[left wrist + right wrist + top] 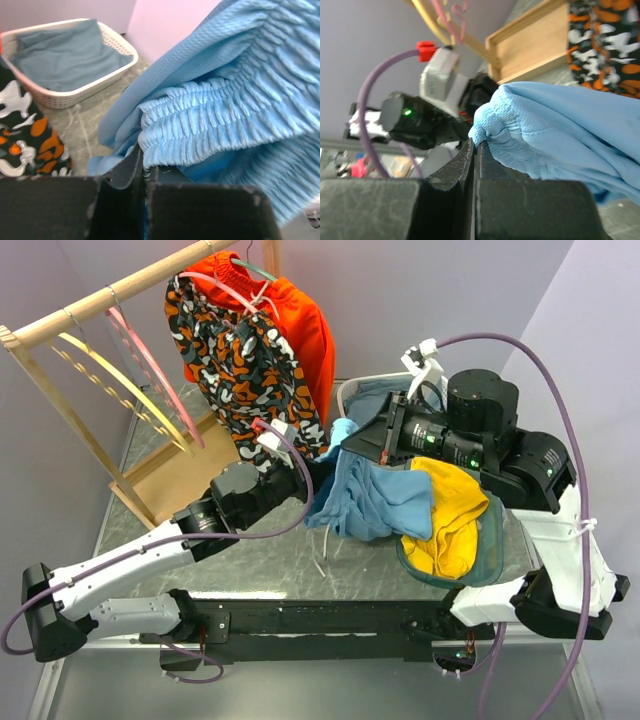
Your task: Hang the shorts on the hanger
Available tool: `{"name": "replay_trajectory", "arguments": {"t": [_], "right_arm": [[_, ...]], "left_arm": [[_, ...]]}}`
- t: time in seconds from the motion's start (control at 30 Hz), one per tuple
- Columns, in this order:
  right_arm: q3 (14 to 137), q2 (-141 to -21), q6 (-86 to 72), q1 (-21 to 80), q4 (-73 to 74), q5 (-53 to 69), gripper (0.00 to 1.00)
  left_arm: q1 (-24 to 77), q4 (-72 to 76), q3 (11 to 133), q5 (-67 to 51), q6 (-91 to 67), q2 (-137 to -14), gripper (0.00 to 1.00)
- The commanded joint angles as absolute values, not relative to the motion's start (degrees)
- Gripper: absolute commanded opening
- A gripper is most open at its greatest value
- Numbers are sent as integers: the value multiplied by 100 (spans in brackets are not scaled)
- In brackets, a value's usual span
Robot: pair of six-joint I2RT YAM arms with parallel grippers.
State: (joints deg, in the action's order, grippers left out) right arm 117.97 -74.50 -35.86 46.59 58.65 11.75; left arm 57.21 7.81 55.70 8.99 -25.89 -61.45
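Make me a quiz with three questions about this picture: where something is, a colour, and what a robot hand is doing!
1. Where does the grey-blue cloth lie? A in the white basket; B in a drawer; C on a chair.
2. What colour are the plain shorts? A orange; B sky blue; C green.
3. What is the left gripper doing? A standing wide open; B gripping a spoon; C shut on the shorts.
Answers: 1 A, the cloth fills the basket; 2 B, their gathered waistband is sky blue; 3 C, its jaws meet on the waistband.
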Motion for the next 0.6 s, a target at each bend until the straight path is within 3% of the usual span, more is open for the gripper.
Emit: {"name": "replay_trajectory", "arguments": {"t": [0.0,0.2,0.37,0.57], "right_arm": [[11682,-6900,-3445,4693,5563,231,0],[11251,-6715,-3367,4685,5731,-1528,0],[11416,-7004,-3252,4527,5520,-1512,0],[12857,-8041,-3094,4202,5853,-1020,0]], "left_arm": [[5809,399,6160,1327,-2654,-5863,1],[5836,-1316,7440,1564,-2628,-5326,1],[5845,-2599,8987,1538,-2409,-5572,1],[5845,-3076,10062,1424,-2241,-5959,1]]}}
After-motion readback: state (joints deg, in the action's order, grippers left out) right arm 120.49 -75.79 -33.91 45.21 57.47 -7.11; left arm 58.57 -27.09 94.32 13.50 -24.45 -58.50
